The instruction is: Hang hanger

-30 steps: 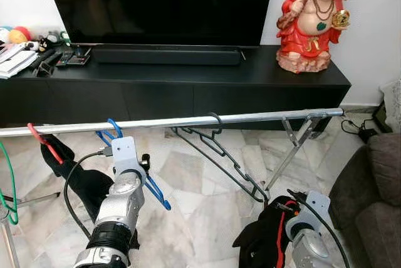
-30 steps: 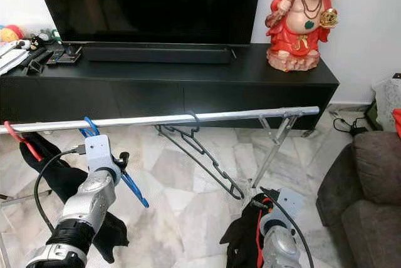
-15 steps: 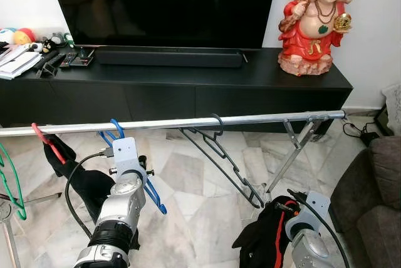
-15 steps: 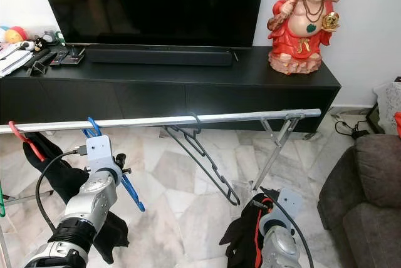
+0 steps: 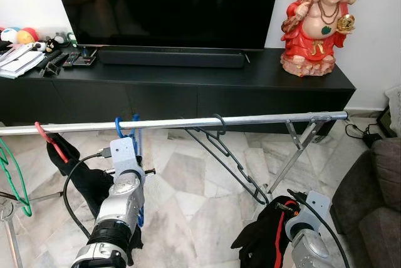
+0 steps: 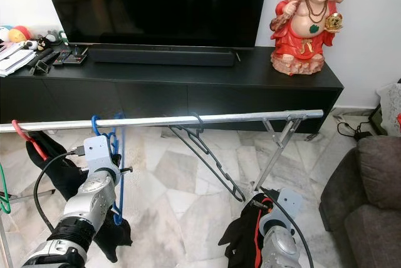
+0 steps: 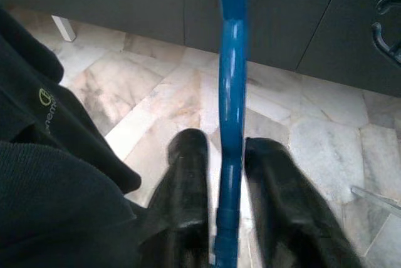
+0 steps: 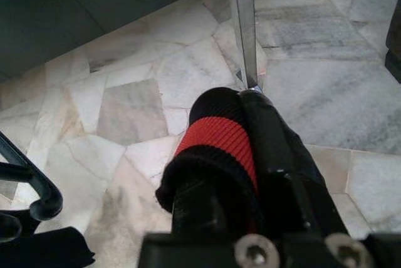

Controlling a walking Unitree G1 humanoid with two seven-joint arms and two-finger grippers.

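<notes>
While hooked on the rail [image 5: 188,122], blue hanger [image 7: 230,118] between left gripper [image 7: 229,186] jaws, contact unclear.

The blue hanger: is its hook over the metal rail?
Yes, the blue hanger's hook sits over the metal rail, beside the left gripper.

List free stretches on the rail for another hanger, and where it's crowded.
Bare rail runs from the black hanger to the right support leg, and a shorter gap lies between the blue hanger and the black one. The left end is crowded: red hanger, green hanger, and the left gripper.
</notes>
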